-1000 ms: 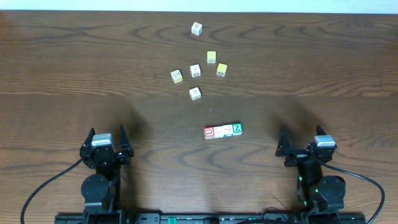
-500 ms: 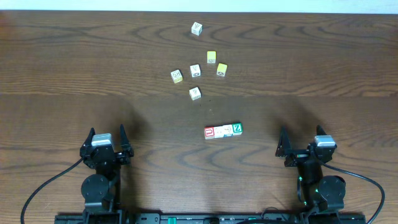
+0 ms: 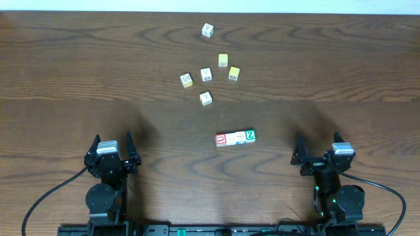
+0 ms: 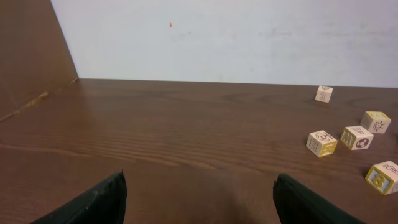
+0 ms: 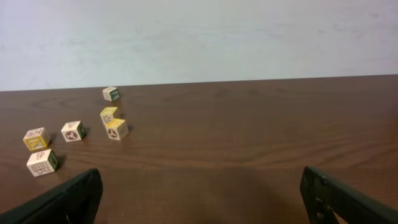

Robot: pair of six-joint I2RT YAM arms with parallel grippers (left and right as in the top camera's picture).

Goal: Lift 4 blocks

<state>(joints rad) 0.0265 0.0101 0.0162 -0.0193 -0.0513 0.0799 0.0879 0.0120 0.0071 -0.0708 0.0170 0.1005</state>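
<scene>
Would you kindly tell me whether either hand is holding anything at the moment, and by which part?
Nothing is held: the left hand and the right hand are both open and empty.

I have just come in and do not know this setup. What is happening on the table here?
Nothing is being handled now. The left gripper and the right gripper both stand open near the front edge of the table, holding nothing. The four blocks lie in a short row between the arms, from the red block to the green Z block, not yet lifted. Six other cubes lie scattered farther back.
</scene>
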